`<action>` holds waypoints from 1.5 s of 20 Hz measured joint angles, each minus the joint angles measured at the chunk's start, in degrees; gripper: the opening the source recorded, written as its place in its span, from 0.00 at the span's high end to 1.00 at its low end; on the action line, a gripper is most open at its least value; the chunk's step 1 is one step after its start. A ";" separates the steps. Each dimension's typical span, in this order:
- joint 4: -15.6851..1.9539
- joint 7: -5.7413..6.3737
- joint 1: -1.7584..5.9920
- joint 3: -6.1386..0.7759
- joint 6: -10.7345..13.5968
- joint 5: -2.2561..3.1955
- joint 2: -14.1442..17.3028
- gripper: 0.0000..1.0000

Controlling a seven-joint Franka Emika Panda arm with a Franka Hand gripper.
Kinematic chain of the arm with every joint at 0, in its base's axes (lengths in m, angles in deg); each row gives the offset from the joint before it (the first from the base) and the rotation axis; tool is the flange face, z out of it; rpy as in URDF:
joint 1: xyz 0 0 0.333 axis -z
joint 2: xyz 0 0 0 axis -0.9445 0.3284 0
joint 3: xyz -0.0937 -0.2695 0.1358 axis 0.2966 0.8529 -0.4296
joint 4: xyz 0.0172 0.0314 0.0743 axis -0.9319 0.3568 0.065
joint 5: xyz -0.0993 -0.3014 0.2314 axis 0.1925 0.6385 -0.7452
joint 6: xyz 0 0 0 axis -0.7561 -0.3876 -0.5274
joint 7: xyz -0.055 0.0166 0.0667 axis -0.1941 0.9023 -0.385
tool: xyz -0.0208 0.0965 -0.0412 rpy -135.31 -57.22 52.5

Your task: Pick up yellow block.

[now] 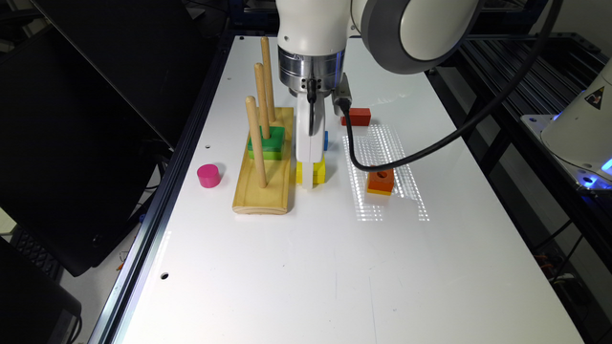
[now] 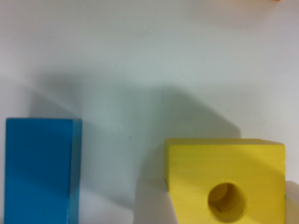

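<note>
white table (image 1: 296,267) bears yellow block (image 1: 319,173) beneath gripper (image 1: 310,184), grip state unclear.

I see a white table (image 1: 296,267) carrying a wooden peg board (image 1: 265,184) near its edge on the exterior view's left, with three upright pegs (image 1: 256,141) in a row. A green block (image 1: 267,138) sits on a lime one (image 1: 270,154), threaded on the middle peg. A pink cylinder (image 1: 209,175) stands beside the board, closer to that edge. A blue block (image 2: 42,170) lies on the table. An orange holed block (image 1: 381,181) rests toward the opposite edge, and a red block (image 1: 357,116) lies beyond it, toward the far edge.
</note>
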 joint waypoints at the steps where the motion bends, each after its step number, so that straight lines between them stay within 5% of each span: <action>1: 0.00 0.00 0.01 -0.05 1.00 -0.06 -1.10 1.00; 5: 0.56 0.00 0.01 -0.21 4.92 -0.29 -5.22 1.00; 12: 0.96 0.00 0.05 -0.28 5.18 -0.29 -6.03 1.00; 20: 0.98 0.00 0.16 -0.59 9.86 -0.73 -11.12 1.00; 30: 0.65 -0.01 0.16 -0.65 12.35 -1.06 -13.69 1.00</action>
